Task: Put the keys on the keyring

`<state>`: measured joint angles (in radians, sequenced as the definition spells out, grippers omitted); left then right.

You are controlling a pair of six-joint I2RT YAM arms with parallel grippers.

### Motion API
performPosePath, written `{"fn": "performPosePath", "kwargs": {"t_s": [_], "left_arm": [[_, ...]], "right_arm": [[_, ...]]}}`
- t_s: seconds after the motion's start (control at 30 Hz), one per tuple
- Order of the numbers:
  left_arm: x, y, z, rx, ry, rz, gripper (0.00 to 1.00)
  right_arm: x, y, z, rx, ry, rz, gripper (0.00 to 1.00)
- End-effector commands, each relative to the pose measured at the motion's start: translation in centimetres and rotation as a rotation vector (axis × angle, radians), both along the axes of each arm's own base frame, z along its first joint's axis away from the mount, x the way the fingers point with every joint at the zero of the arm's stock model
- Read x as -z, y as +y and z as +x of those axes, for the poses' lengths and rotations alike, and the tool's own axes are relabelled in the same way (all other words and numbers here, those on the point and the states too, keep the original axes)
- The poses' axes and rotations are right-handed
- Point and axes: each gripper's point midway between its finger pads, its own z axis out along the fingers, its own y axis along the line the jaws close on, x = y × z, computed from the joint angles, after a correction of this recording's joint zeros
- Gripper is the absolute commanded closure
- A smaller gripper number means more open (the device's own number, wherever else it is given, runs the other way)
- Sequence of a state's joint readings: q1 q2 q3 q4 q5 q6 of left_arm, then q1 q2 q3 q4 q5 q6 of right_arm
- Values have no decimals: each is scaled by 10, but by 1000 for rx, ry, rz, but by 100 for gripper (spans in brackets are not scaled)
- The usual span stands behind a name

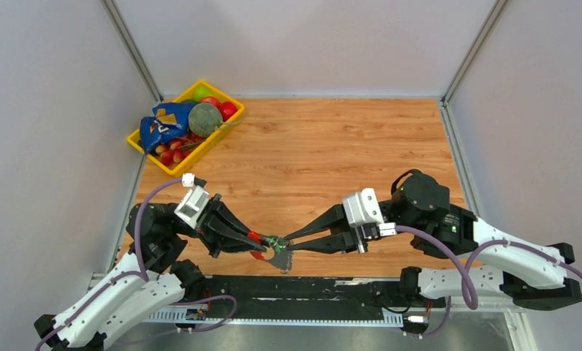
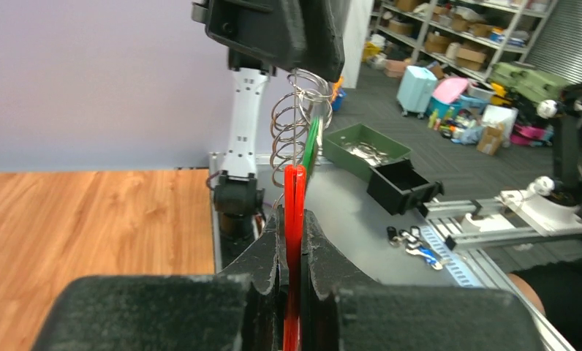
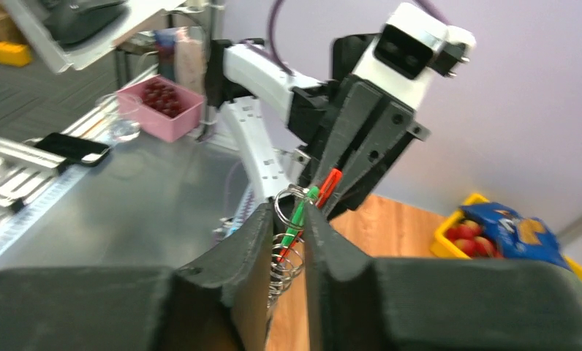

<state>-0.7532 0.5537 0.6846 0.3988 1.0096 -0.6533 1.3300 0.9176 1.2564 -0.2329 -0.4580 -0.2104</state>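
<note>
Lower centre, top view: left tool (image 1: 253,244) clamped on the red-clip, silver-coil keyring (image 2: 294,194). Right tool (image 3: 286,216) releases the green-capped silver key (image 3: 300,208) against the coil's end ring. Judgement: threading 1 key underway, unconfirmed; blue key visible in left wrist view.

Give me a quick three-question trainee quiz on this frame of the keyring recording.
1. True or false: the left tool is shut on the red piece of the keyring.
2. The key beside the coil has a cap that is: A green, B blue, C yellow.
3. Fill in: the yellow bin stands at the table's far ____ corner.
Key: 1 true; 2 A; 3 left.
</note>
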Motion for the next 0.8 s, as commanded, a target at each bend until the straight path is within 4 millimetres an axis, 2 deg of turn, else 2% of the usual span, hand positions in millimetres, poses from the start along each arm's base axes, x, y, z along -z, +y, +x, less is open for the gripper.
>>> {"fn": "performPosePath", "kwargs": {"t_s": [0.0,0.13,0.23,0.27,0.33,0.43,0.47,0.5,0.53,0.57,0.6,0.67,0.77], "left_arm": [[-7,-8,34,-185,-38,12,100],[5,-17,68,-331,21,91,100],[23,-26,105,-461,96,200,100],[26,-26,111,-486,114,239,100],[48,-35,136,-553,180,343,100],[77,-37,173,-694,258,494,100],[98,-38,184,-729,297,606,100],[110,-31,199,-814,312,672,100],[134,-28,208,-839,335,814,100],[146,-18,220,-914,332,893,100],[167,-13,225,-929,343,1028,100],[190,0,237,-991,329,1177,100],[206,20,253,-1099,302,1300,100]], "right_arm": [[4,-10,48,292,82,41,67],[21,-30,86,526,155,44,60],[31,-47,105,655,203,56,54],[35,-50,110,690,215,54,52],[46,-54,120,756,234,39,50],[65,-53,131,825,255,-7,49],[70,-52,133,845,261,-19,49],[75,-51,136,862,265,-32,49],[79,-51,138,876,267,-47,49],[83,-50,140,890,270,-59,49],[86,-50,142,906,275,-69,49],[91,-49,145,922,281,-88,48],[98,-50,149,950,290,-110,48]]}}
